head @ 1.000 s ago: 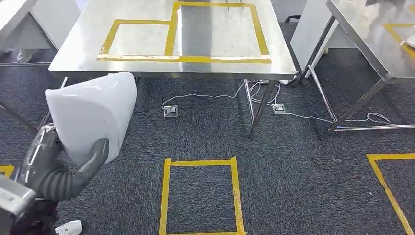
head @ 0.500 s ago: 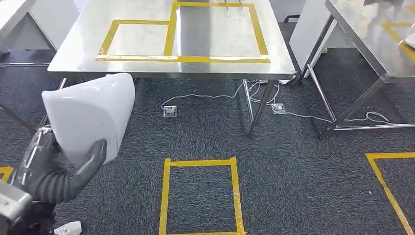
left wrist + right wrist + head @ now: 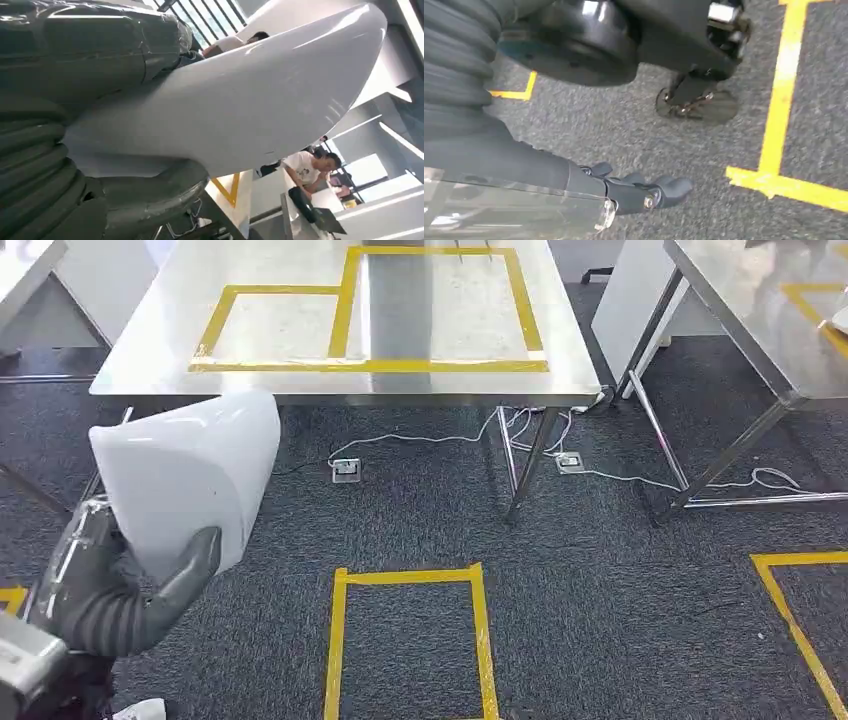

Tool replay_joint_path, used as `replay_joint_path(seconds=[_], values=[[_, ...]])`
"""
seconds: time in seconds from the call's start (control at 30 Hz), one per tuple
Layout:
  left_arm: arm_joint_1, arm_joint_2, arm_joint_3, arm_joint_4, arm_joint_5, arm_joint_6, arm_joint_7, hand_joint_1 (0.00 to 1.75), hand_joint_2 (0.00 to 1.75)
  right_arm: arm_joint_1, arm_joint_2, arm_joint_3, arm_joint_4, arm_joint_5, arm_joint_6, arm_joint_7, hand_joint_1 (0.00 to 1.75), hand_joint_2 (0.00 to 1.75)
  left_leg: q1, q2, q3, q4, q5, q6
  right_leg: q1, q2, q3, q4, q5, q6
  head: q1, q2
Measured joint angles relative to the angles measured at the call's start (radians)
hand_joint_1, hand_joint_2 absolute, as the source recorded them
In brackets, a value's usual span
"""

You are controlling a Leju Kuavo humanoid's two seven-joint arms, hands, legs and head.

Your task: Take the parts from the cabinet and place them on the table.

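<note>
While left hand [image 3: 120, 585] grips white part [image 3: 185, 475] (curved), steel table [image 3: 150, 360] ahead

No writing, label, brand, number or sign can be read anywhere, not on the white part [image 3: 185, 475], the steel table [image 3: 150, 350] or the carpet [image 3: 600, 580]; the yellow tape [image 3: 405, 575] forms plain outlines without any lettering.

Glossy white plastic part [image 3: 185, 475], brushed steel table [image 3: 150, 350]
</note>
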Motion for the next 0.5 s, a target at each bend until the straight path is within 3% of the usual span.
replay_joint_path(seconds=[0.03, 0.07, 0.1, 0.17, 0.2, 0.23, 0.27, 0.33, 0.37, 0.4, 0.43, 0.47, 0.5], values=[[0.000, 0.000, 0.000, -0.002, -0.001, 0.000, 0.000, 1.75, 1.75, -0.001, 0.000, 0.000, 0.000, 0.000, 0.000, 0.000, 0.00, 1.75, -0.004, -0.001, 0.004, -0.001, -0.005, -0.007, -0.006, -0.003, 0.009, -0.012, 0.003, -0.007, 0.002, 0.000], [0.001, 0.001, 0.000, -0.002, -0.001, 0.000, 0.001, 1.75, 1.75, -0.001, 0.000, 0.000, 0.000, 0.000, -0.001, 0.000, 0.00, 1.75, -0.002, 0.009, 0.002, 0.016, -0.015, -0.012, -0.009, -0.006, 0.020, -0.023, 0.004, -0.012, 0.002, 0.000], [-0.002, 0.003, 0.000, -0.003, -0.002, 0.000, 0.000, 1.75, 1.75, -0.002, 0.001, -0.001, 0.000, 0.000, -0.002, 0.001, 0.00, 1.75, -0.001, 0.016, -0.022, 0.064, -0.043, -0.016, -0.010, -0.008, 0.028, -0.027, 0.001, -0.017, -0.011, 0.000], [0.001, 0.004, 0.000, -0.002, -0.002, 0.000, 0.002, 1.75, 1.75, -0.001, 0.002, -0.001, 0.000, 0.000, -0.001, 0.001, 0.00, 1.75, 0.006, 0.016, -0.111, 0.222, -0.107, -0.025, -0.011, -0.013, 0.036, -0.026, -0.007, -0.021, -0.024, 0.000], [0.003, 0.005, 0.000, -0.002, -0.002, 0.000, 0.003, 1.75, 1.75, 0.000, 0.004, -0.001, 0.000, 0.000, -0.001, 0.001, 0.00, 1.75, 0.008, 0.017, -0.152, 0.282, -0.118, -0.029, -0.011, -0.015, 0.040, -0.026, -0.012, -0.020, -0.031, 0.000], [0.003, 0.006, 0.000, -0.002, -0.002, 0.000, 0.003, 1.75, 1.75, 0.002, 0.003, -0.001, 0.000, 0.000, -0.001, 0.001, 0.00, 1.75, 0.011, 0.018, -0.175, 0.303, -0.107, -0.032, -0.011, -0.016, 0.047, -0.026, -0.018, -0.018, -0.037, 0.000], [0.003, 0.006, 0.000, -0.002, -0.002, 0.000, 0.003, 1.75, 1.75, 0.005, 0.004, -0.001, 0.000, 0.000, -0.001, 0.001, 0.00, 1.75, 0.015, 0.019, -0.171, 0.277, -0.071, -0.034, -0.012, -0.017, 0.057, -0.026, -0.026, -0.015, -0.043, 0.000], [0.002, 0.006, 0.000, -0.002, -0.003, 0.000, 0.003, 1.75, 1.75, 0.005, 0.006, -0.001, 0.000, 0.000, -0.001, 0.001, 0.00, 1.75, 0.021, 0.027, -0.109, 0.127, 0.043, -0.038, -0.017, -0.017, 0.084, -0.023, -0.046, -0.005, -0.048, 0.000], [0.002, 0.008, 0.000, -0.002, -0.003, 0.000, 0.003, 1.75, 1.75, 0.005, 0.008, -0.001, 0.000, 0.001, -0.002, 0.001, 0.00, 1.75, 0.022, 0.040, -0.080, 0.055, 0.074, -0.043, -0.018, -0.017, 0.092, -0.020, -0.060, 0.003, -0.053, 0.000], [0.003, 0.008, -0.001, 0.000, -0.003, 0.000, 0.003, 1.75, 1.75, 0.002, 0.007, -0.002, 0.000, 0.001, -0.003, 0.001, 0.00, 1.75, 0.013, 0.047, -0.071, 0.057, 0.054, -0.044, -0.010, -0.013, 0.091, -0.016, -0.068, 0.013, -0.065, 0.000], [0.001, 0.010, 0.000, -0.003, -0.003, 0.000, 0.003, 1.75, 1.75, 0.001, 0.008, -0.002, 0.000, 0.001, -0.003, 0.001, 0.00, 1.75, 0.014, 0.046, -0.063, 0.034, 0.034, -0.023, -0.010, -0.015, 0.088, -0.013, -0.071, 0.018, -0.071, 0.000], [0.007, 0.010, 0.000, -0.004, -0.003, 0.000, 0.005, 1.75, 1.75, 0.000, 0.008, -0.002, 0.000, 0.001, -0.003, 0.002, 0.00, 1.75, 0.013, 0.044, -0.068, 0.037, 0.031, -0.014, -0.010, -0.018, 0.090, -0.015, -0.071, 0.019, -0.056, 0.000], [0.006, 0.010, 0.000, -0.005, -0.003, 0.000, 0.005, 1.75, 1.75, -0.001, 0.008, -0.002, 0.000, 0.001, -0.003, 0.002, 0.00, 1.75, 0.012, 0.038, -0.067, 0.037, 0.025, -0.005, -0.011, -0.019, 0.094, -0.015, -0.072, 0.023, -0.051, 0.000]])
